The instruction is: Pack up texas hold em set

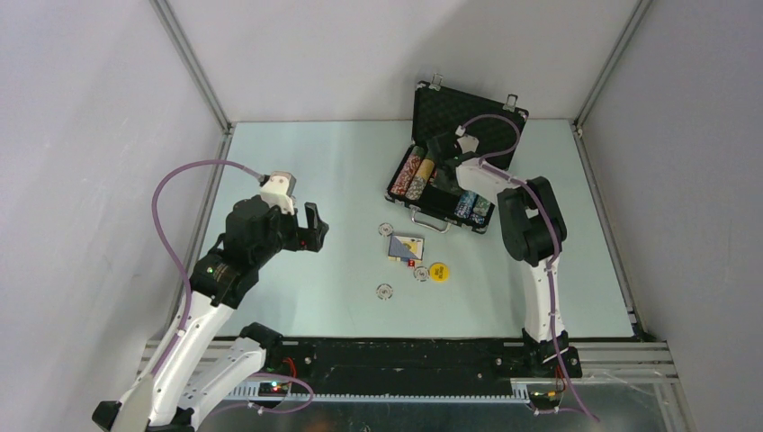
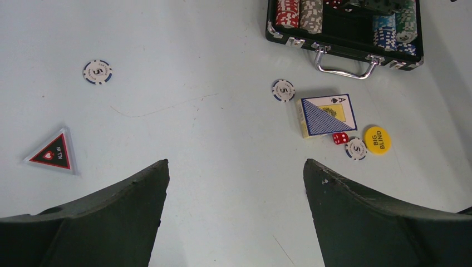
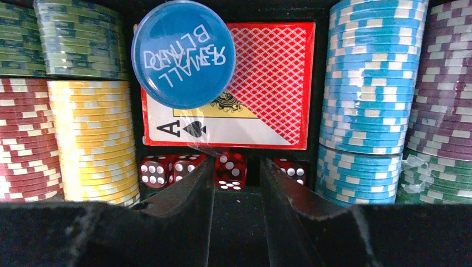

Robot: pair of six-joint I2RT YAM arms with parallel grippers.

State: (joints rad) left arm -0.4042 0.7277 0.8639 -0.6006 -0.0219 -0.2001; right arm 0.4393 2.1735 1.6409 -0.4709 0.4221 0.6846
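We note the table [image 1: 297,162] is boxed in by grey walls [image 1: 90,135] on the left, back and right, with a black rail [image 1: 405,355] along the near edge. The broadest open stretch lies between the left arm [image 1: 256,229] and the back wall. The briefcase [image 1: 441,112] stands open at the far right of centre. Its lid is upright near the back wall and its silver handle [image 2: 343,65] faces the arms. The loose pieces cluster mid-table, in front of the handle. A blue-backed card deck [image 2: 328,115] shows "A" and a spade. A red die [image 2: 340,138] touches its corner, and a yellow disc [image 2: 377,139] just beside it reads "BIG BLIND". Four chips [image 2: 283,90] marked "5" lie scattered, and a triangle [image 2: 51,153] reading "ALL IN" lies well apart from the rest. The left jaws hang spread wide above bare table, pinching nothing, well short of the cluster. The right arm [image 1: 531,220] reaches into the briefcase. The right jaws are parted by a narrow gap and grip nothing. Red dice [image 3: 230,169] sit just past their tips. Beyond the dice, a blue disc [image 3: 183,54] reading "SMALL BLIND" rests on a red-backed second deck [image 3: 267,83]. Chip stacks [image 3: 367,83] flank it on both sides.
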